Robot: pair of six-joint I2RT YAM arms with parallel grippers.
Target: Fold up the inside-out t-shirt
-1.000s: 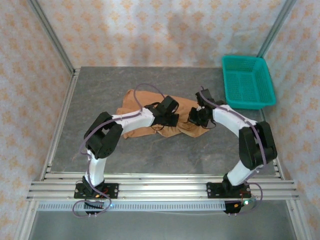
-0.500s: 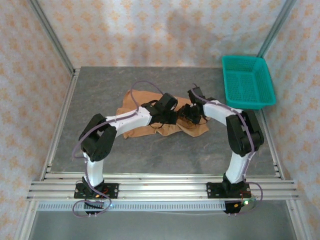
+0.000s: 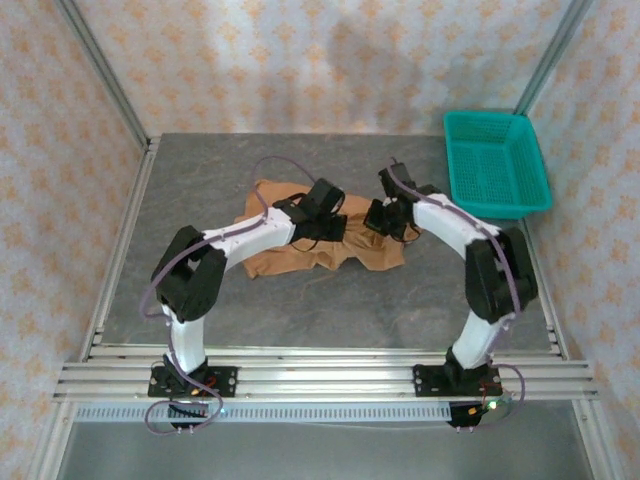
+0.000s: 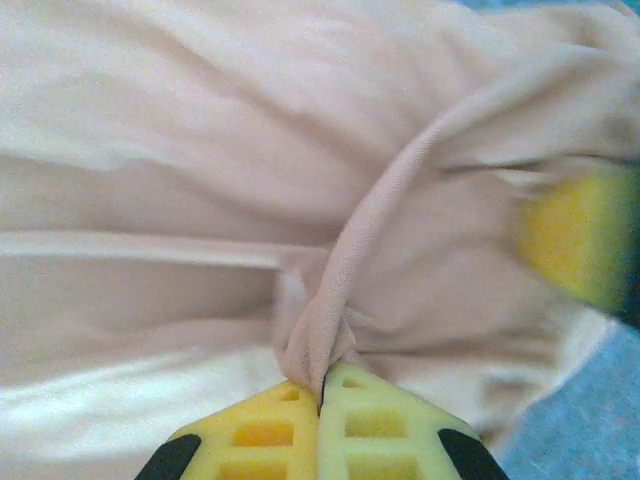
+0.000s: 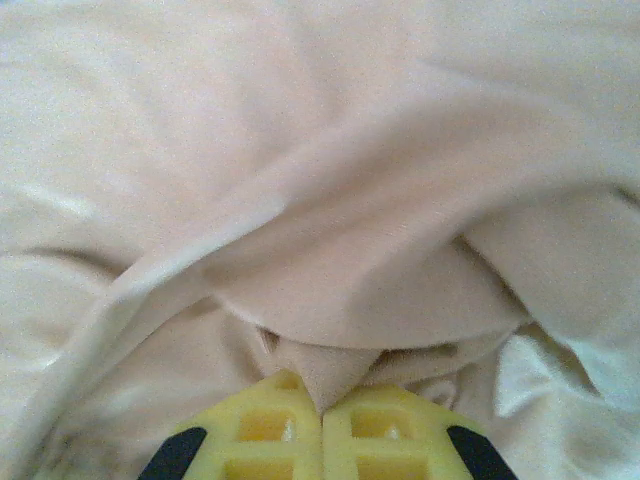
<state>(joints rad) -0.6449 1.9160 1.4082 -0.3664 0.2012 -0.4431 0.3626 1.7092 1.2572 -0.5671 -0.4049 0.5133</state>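
Over the table (image 3: 330, 310), the right jaws have just clamped the t-shirt (image 3: 290, 262) like the left jaws, readying a fold.

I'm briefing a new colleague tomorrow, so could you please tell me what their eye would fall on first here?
The crumpled tan t-shirt in the middle of the table, with both arms bent over it. In the wrist views, the left gripper and right gripper are each shut on a pinched fold of its cloth. The bright teal basket sits at the far right corner.
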